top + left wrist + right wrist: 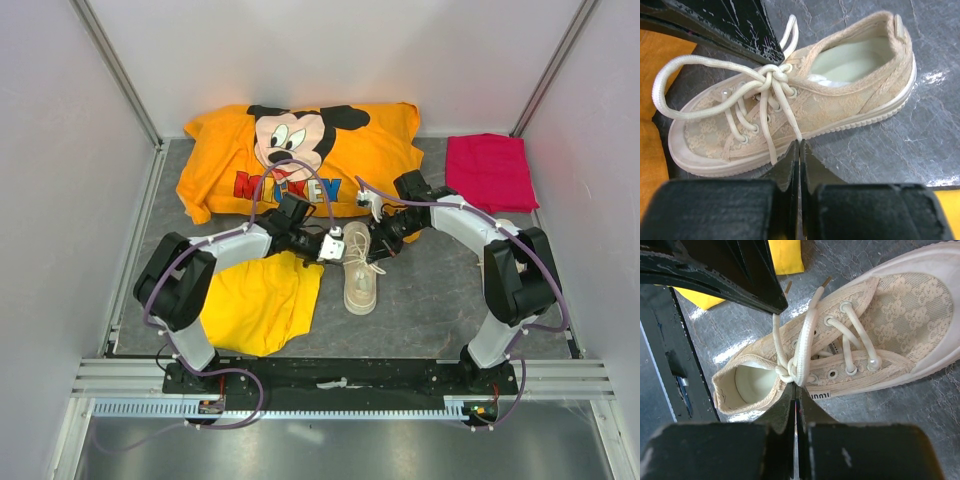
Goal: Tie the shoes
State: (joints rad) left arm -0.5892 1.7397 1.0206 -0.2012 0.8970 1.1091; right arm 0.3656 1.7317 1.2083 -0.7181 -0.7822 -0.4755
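Note:
One cream-beige sneaker [361, 288] lies on the grey table between my arms, toe toward the far edge. I cannot make out a second shoe. Its white laces form a knot [774, 75] with a big loop [660, 95] over the toe. My left gripper [338, 247] is on the shoe's left, jaws shut [799, 142] on a lace strand coming down from the knot. My right gripper [378, 238] is on the shoe's right, jaws shut [795, 386] on the lace right at the knot [787, 372]. The shoe [905, 315] lies flat and the heel opening is empty.
An orange Mickey shirt [300, 150] lies at the back. Yellow shorts [260, 300] lie left of the shoe, under the left arm. A folded magenta cloth [490, 170] sits back right. White walls enclose the table, and a metal rail [330, 375] runs along the near edge.

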